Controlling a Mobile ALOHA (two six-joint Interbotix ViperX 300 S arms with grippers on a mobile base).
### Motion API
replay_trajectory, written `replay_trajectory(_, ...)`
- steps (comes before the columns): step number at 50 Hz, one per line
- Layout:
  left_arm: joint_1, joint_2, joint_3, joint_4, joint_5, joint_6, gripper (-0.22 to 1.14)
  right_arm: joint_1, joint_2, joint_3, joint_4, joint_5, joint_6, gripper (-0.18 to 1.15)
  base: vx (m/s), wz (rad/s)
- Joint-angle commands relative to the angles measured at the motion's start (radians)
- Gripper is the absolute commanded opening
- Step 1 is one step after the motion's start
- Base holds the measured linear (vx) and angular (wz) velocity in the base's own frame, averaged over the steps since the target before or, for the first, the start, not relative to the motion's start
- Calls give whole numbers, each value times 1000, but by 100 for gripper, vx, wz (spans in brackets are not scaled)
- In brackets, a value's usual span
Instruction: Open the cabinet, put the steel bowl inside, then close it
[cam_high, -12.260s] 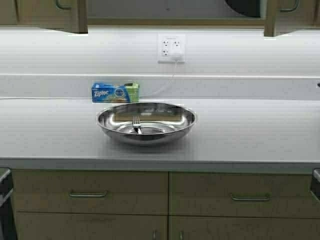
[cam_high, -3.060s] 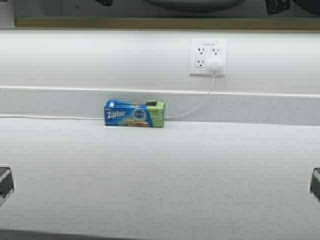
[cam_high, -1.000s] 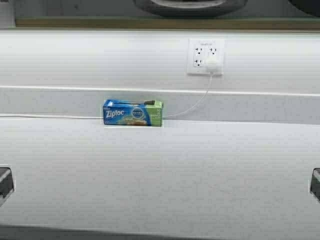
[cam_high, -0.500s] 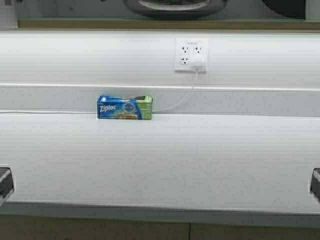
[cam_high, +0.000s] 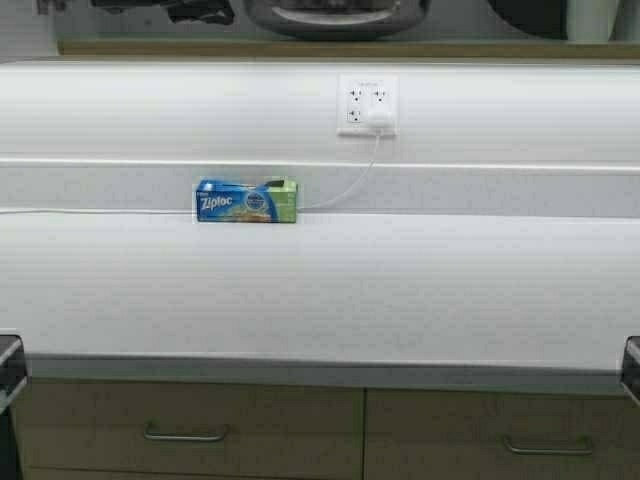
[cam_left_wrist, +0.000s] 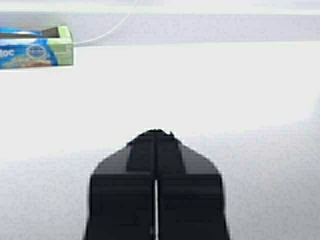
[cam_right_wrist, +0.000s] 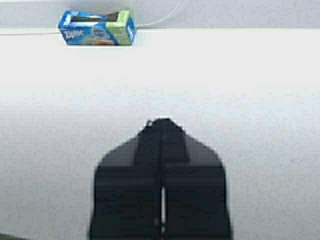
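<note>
The steel bowl sits inside the cabinet, on its bottom shelf, at the top of the high view; only the bowl's lower part shows. The cabinet's doors are out of view. My left gripper is shut and empty, high over the white counter. My right gripper is also shut and empty over the counter. Both are moving.
A blue and green Ziploc box stands at the back of the counter, also in the left wrist view and the right wrist view. A wall outlet holds a white plug and cord. Drawer fronts with bar handles lie below. The dark shape just left of the bowl is my left gripper.
The robot has backed away: the counter's front edge and drawers have come into view. The bowl, on the counter 12 s ago, now sits in the cabinet.
</note>
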Motion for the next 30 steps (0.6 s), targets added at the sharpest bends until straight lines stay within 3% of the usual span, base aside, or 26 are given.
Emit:
replay_trajectory(1,2,-3,-12,21,-6,2,5,2,-11,-28,-8,21,-15,7,-25,2)
replay_trajectory(16,64,-18,-12,21,-12,0,5,-60,-57,-20,-35,87,-40,7,-29,9)
replay_trajectory(30,290,-207,44,23,87,5,5,-247,-229,20,-126,192,-43,7,-20,5)
